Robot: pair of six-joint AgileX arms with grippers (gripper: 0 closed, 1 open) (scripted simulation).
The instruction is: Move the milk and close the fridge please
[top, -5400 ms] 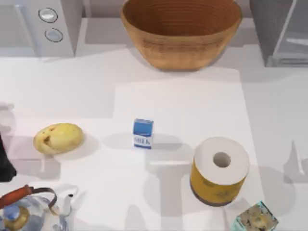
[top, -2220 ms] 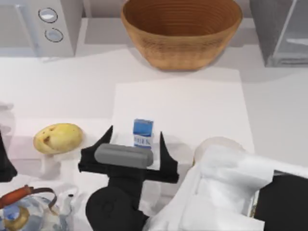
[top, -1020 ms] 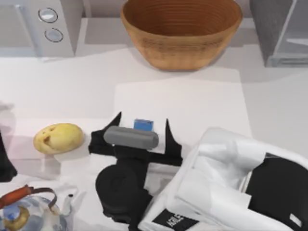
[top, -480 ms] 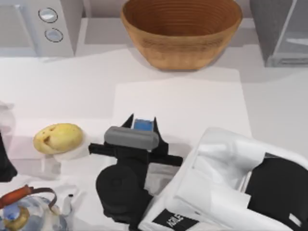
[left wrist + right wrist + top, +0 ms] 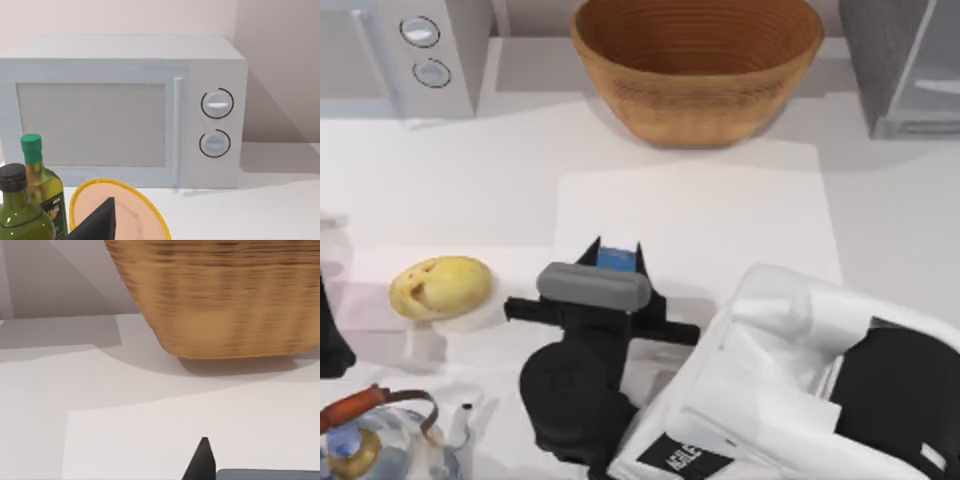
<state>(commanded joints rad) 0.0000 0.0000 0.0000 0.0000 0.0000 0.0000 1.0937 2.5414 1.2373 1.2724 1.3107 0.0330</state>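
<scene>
Our right pincer (image 5: 617,250) sits at the middle of the counter (image 5: 500,180), its two black fingers (image 5: 590,252) pressed against the sides of the milk (image 5: 616,259), pinching it. Just the carton's blue top peeks out between the fingertips, beyond the grey bar of the pincer's body; the carton stands on a paler white mat (image 5: 720,220) laid on the counter. The right arm's white and black bulk fills the lower right of the top view.

The fridge (image 5: 905,65) stands at the far right corner, its pale door panel angled away from the grey body. A big woven basket (image 5: 696,62) sits at the far middle, and a microwave (image 5: 415,55) with two dials at the far left. A potato (image 5: 440,287) lies left of the pincer, apart from it, and a kettle (image 5: 365,440) sits at the near left corner.

Our left arm stays at the left edge; we cannot tell the state of its pincer. Its wrist view faces the microwave, with two green bottles (image 5: 25,210) and a yellow-rimmed plate (image 5: 132,212) close by
</scene>
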